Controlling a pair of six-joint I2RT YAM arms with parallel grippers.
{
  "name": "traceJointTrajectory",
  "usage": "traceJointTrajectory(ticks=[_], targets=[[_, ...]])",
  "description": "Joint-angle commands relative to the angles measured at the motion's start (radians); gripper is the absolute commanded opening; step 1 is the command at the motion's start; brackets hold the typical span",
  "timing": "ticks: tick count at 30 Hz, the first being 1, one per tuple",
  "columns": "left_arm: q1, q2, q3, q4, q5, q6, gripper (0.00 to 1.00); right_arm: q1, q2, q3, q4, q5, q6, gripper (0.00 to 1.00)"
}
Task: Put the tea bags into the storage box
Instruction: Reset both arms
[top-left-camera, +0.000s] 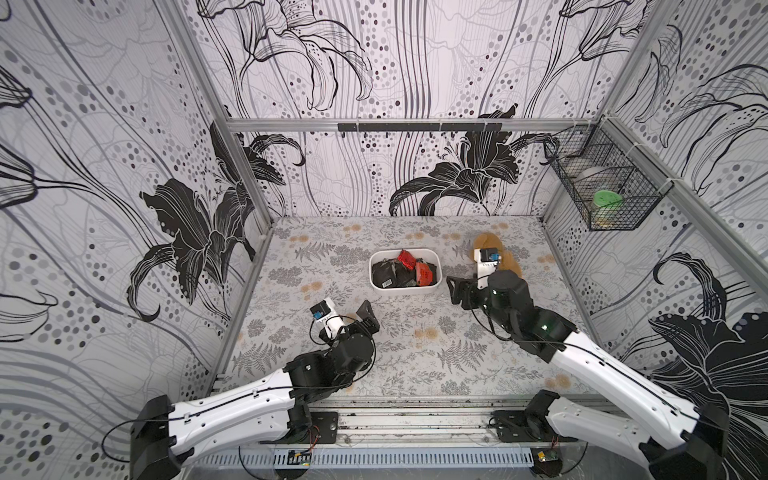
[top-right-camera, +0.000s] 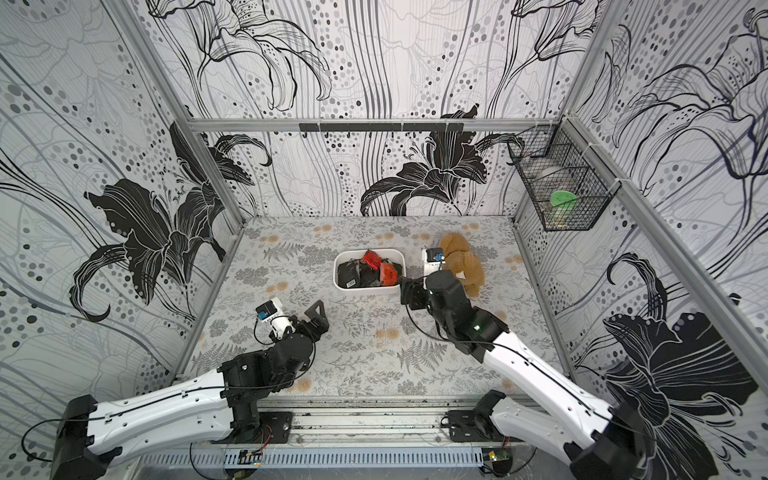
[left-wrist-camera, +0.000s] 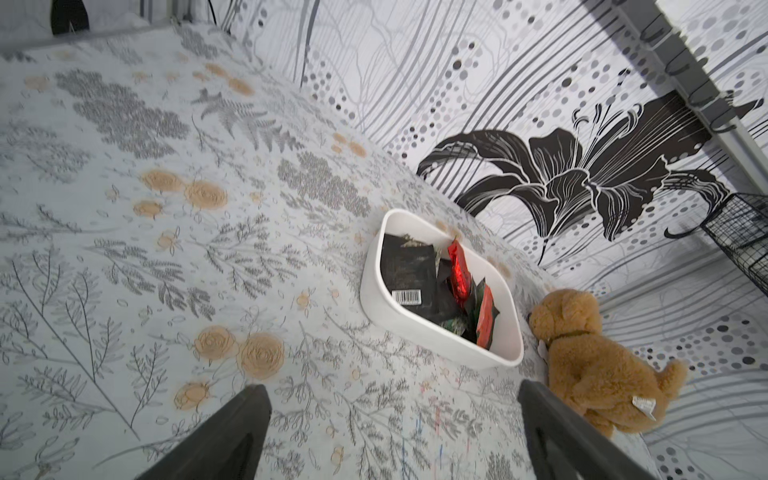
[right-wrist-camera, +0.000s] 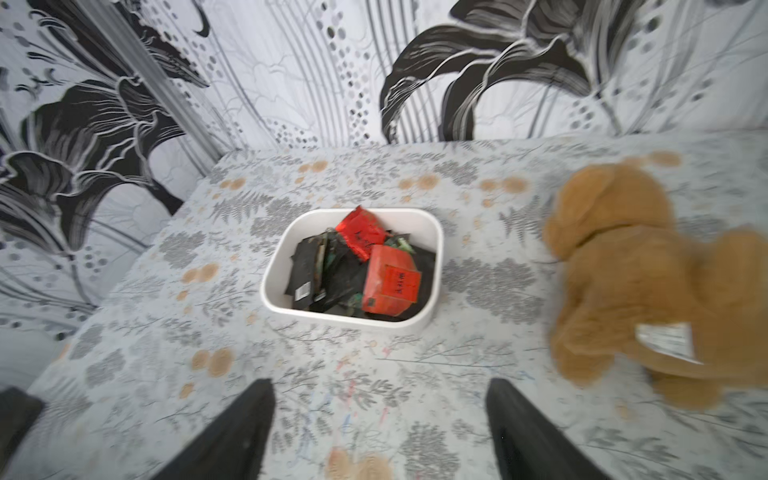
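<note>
a: what's in the storage box (top-left-camera: 404, 289)?
b: the tea bags (top-left-camera: 401, 272), heaped. they are mostly black sachets, with two shiny red ones on top toward its right end. every one i can see lies inside it.
a: any other container?
b: a black wire basket (top-left-camera: 602, 183) hangs on the right wall by the far right corner, with a green lid (top-left-camera: 607, 198) showing inside.
a: how does the box lie?
b: open top up, long axis along the desk's far edge. it sits about midway between the left and right edges, in the far half. the sachets point every which way. a barcoded sachet (left-wrist-camera: 407, 286) lies flat at the left end, barcode toward the near edge. the red ones are tilted.
a: the hands?
b: left hand (left-wrist-camera: 392, 390) is spread and empty over the near left part of the desk, well apart from the box. right hand (right-wrist-camera: 380, 384) is spread and empty too, just beside the box's near right corner.
a: and the room?
b: a tan plush toy (top-right-camera: 463, 262) stands near the box's right end. the desk (top-left-camera: 415, 357) has a pale print of grey ferns and tan roses. the walls are white with black lilies and dots, in a metal frame.
</note>
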Motion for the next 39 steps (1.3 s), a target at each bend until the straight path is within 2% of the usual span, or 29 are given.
traceJointTrajectory(ticks=[1, 3, 6, 9, 12, 13, 16, 21, 24, 29, 31, 36, 39], targets=[[0.041, 0.050, 0.044, 0.094, -0.124, 0.164, 0.97, -0.001, -0.102, -0.106, -0.011, 0.296, 0.115, 0.95], [0.096, 0.087, 0.047, 0.158, -0.109, 0.248, 0.97, -0.001, -0.156, -0.169, 0.004, 0.429, 0.097, 0.95], [0.223, 0.151, 0.037, 0.218, -0.098, 0.298, 0.97, -0.001, -0.200, -0.272, 0.128, 0.565, -0.070, 0.95], [0.368, 0.196, 0.012, 0.322, 0.015, 0.366, 0.97, -0.001, -0.177, -0.379, 0.323, 0.632, -0.229, 0.96], [0.478, 0.224, -0.042, 0.518, 0.174, 0.537, 0.97, -0.026, -0.118, -0.461, 0.534, 0.594, -0.382, 0.96], [0.505, 0.236, -0.064, 0.582, 0.180, 0.566, 0.97, -0.056, -0.104, -0.478, 0.577, 0.553, -0.395, 0.96], [0.588, 0.271, -0.119, 0.729, 0.173, 0.634, 0.97, -0.211, -0.089, -0.546, 0.681, 0.316, -0.395, 0.96], [0.694, 0.302, -0.131, 0.826, 0.256, 0.747, 0.97, -0.418, -0.093, -0.663, 0.892, 0.121, -0.452, 0.96], [0.736, 0.328, -0.113, 0.823, 0.239, 0.771, 0.97, -0.477, -0.038, -0.652, 0.885, 0.104, -0.432, 0.95], [0.794, 0.363, -0.139, 0.916, 0.298, 0.848, 0.97, -0.494, 0.125, -0.639, 0.986, 0.095, -0.455, 0.96], [0.818, 0.379, -0.194, 1.020, 0.345, 0.893, 0.97, -0.500, 0.193, -0.625, 1.023, 0.122, -0.450, 0.96], [0.860, 0.476, -0.359, 1.453, 0.455, 1.026, 0.97, -0.541, 0.330, -0.612, 1.147, 0.107, -0.445, 0.96], [0.873, 0.544, -0.365, 1.531, 0.496, 1.035, 0.97, -0.556, 0.363, -0.611, 1.202, 0.043, -0.467, 0.96]])
